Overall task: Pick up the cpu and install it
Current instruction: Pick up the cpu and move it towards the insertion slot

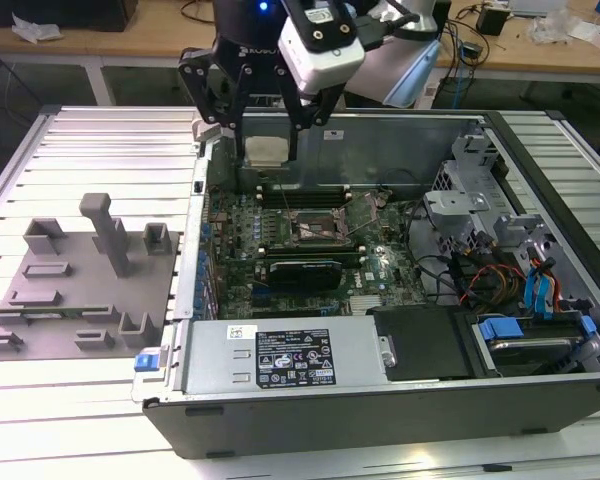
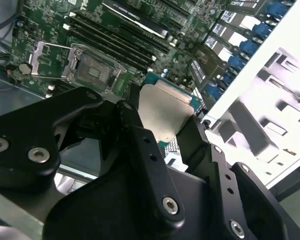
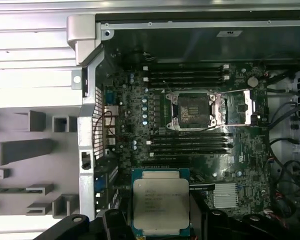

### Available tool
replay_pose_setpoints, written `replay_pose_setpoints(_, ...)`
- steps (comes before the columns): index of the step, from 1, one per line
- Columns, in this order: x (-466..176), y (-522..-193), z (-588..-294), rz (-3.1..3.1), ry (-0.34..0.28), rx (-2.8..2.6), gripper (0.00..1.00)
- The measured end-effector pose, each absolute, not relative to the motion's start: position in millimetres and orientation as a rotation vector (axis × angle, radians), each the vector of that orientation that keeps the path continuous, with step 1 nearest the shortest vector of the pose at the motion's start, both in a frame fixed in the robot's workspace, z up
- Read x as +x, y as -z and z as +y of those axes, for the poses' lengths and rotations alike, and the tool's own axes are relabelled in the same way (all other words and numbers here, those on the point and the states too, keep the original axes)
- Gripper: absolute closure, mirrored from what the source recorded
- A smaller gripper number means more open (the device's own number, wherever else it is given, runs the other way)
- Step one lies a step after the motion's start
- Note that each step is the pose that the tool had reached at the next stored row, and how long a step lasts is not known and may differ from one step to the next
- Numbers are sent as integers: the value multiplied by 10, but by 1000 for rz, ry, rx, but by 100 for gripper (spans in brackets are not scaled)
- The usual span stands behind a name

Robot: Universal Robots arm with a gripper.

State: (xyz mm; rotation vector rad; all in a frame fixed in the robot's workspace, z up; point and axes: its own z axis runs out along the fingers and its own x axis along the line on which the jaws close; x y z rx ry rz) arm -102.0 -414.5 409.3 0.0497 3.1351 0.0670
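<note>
Gripping the cpu [image 1: 265,150] with the jaws clamped on two opposite edges. Held flat, metal top up.

Hanging high over the open computer case [image 1: 540,400], well out from its far wall and toward the exterior view's left. Not yet over the socket [image 1: 315,230].

Key relation, from chip to socket: down to the motherboard [image 1: 380,265], and across toward the exterior view's right. Well apart, judging by both wrist views.

First wrist view:
- cpu [image 3: 161,202] and socket [image 3: 192,110] with a bank of memory slots [image 3: 187,142] lying between them in the picture.
- Chip edges roughly parallel to the socket frame's edges; no marked skew to be seen.
- Load plate [image 3: 240,107] flipped open to one side of the socket, seat left bare.

Second wrist view:
- cpu [image 2: 165,112] pinched between the black fingers [image 2: 190,142].
- Socket [image 2: 92,70] lower and off to one side of the chip, not beneath it.

Beside the case, toward the exterior view's left: grey fixture plate [image 1: 70,290] with blocks and posts, resting on the slatted bench [image 1: 80,130]. Well apart from the jaws.
</note>
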Motion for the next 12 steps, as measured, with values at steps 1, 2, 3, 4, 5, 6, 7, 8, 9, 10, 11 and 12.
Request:
replay_pose_setpoints(1, -1004, -4093, -4145, 3135, -67, 50, 45)
replay_pose_setpoints(2, -957, -4093, -4145, 3135, -67, 50, 45)
replay_pose_setpoints(3, -911, -4092, -4145, 3135, -67, 50, 45)
replay_pose_setpoints(4, -882, -4093, -4145, 3135, -67, 50, 45)
replay_pose_setpoints(5, -841, -4092, -4145, 3136, -67, 50, 45)
replay_pose_setpoints(6, -770, -4093, -4145, 3136, -67, 50, 45)
replay_pose_setpoints(7, -714, -4092, -4145, 3137, -67, 50, 45)
replay_pose_setpoints(8, -666, -4093, -4145, 3137, -67, 50, 45)
replay_pose_setpoints(9, -619, -4093, -4145, 3137, -67, 50, 45)
replay_pose_setpoints(10, -557, -4093, -4145, 3138, -67, 50, 45)
replay_pose_setpoints(11, -500, -4093, -4145, 3138, -67, 50, 45)
replay_pose_setpoints(12, -435, -4093, -4145, 3138, -67, 50, 45)
